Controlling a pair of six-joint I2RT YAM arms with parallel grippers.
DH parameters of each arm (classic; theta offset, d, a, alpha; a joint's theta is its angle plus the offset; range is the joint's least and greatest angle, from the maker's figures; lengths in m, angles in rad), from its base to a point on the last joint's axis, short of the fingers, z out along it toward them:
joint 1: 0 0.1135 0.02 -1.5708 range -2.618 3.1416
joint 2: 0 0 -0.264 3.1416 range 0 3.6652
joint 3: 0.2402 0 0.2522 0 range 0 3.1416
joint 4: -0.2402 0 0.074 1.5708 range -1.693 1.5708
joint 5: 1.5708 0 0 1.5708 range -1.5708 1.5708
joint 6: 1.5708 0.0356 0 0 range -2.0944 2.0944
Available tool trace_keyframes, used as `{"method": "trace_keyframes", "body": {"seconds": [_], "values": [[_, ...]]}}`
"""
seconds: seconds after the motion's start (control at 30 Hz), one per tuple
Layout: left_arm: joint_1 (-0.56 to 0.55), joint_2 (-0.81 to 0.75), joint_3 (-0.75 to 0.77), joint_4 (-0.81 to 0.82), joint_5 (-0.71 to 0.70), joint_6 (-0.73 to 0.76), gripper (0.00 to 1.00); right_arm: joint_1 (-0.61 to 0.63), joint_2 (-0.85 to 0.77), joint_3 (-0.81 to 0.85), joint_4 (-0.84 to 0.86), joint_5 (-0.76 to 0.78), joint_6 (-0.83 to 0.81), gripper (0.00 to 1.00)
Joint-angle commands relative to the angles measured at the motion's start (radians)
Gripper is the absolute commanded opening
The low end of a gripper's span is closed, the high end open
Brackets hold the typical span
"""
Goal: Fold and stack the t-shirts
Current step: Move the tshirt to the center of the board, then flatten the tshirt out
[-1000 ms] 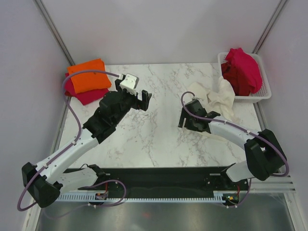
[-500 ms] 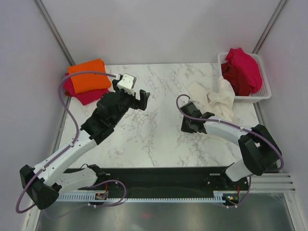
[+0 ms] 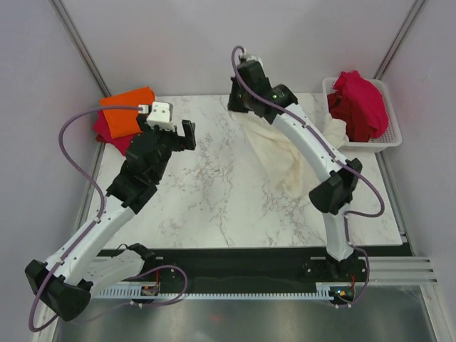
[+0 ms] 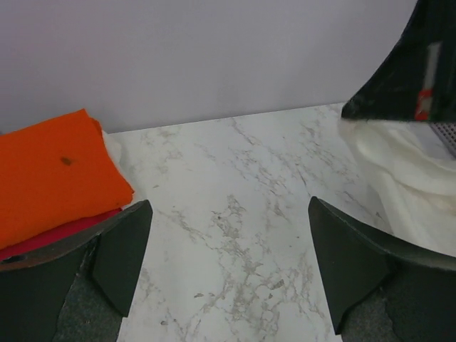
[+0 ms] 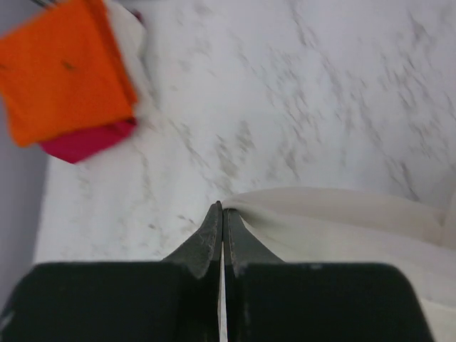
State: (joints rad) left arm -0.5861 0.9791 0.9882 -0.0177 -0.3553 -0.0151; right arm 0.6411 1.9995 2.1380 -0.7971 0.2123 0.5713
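My right gripper (image 3: 244,112) (image 5: 221,209) is shut on an edge of the cream-white t-shirt (image 3: 285,160) (image 5: 342,228), holding it high over the back middle of the table. The cloth drapes down and to the right onto the marble. A folded orange t-shirt (image 3: 125,114) (image 4: 50,174) (image 5: 64,71) lies on a folded red t-shirt (image 3: 114,140) (image 5: 85,142) at the back left corner. My left gripper (image 3: 171,139) (image 4: 229,206) is open and empty just right of that stack, above bare marble. The cream cloth (image 4: 406,178) shows at the right of the left wrist view.
A white mesh basket (image 3: 390,135) at the back right holds crumpled red t-shirts (image 3: 360,103). The right arm (image 3: 313,149) stretches across the right half of the table, over the cream cloth. Grey walls close the back and sides.
My right gripper shut on the cream t-shirt, then rose and swung to the back middle, pulling the cloth out of its heap. The left gripper shifted left toward the stack.
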Motion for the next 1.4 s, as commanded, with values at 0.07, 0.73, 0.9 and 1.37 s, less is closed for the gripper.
{"method": "trace_keyframes", "body": {"seconds": [0.07, 0.73, 0.9, 1.37], "values": [[0.114, -0.033, 0.02, -0.01, -0.076, -0.088, 0.98, 0.011, 0.077, 0.519, -0.006, -0.313, -0.002, 0.0], [0.135, -0.083, 0.061, -0.086, -0.03, -0.141, 0.99, -0.027, -1.102, -1.261, -0.051, 0.256, 0.381, 0.0], [0.135, 0.004, 0.056, -0.186, 0.077, -0.204, 0.99, -0.026, -1.073, -1.363, 0.028, 0.254, 0.406, 0.0], [0.192, 0.841, 0.489, -0.393, 0.349, -0.186, 0.93, -0.029, -0.941, -1.458, 0.303, 0.09, 0.266, 0.0]]}}
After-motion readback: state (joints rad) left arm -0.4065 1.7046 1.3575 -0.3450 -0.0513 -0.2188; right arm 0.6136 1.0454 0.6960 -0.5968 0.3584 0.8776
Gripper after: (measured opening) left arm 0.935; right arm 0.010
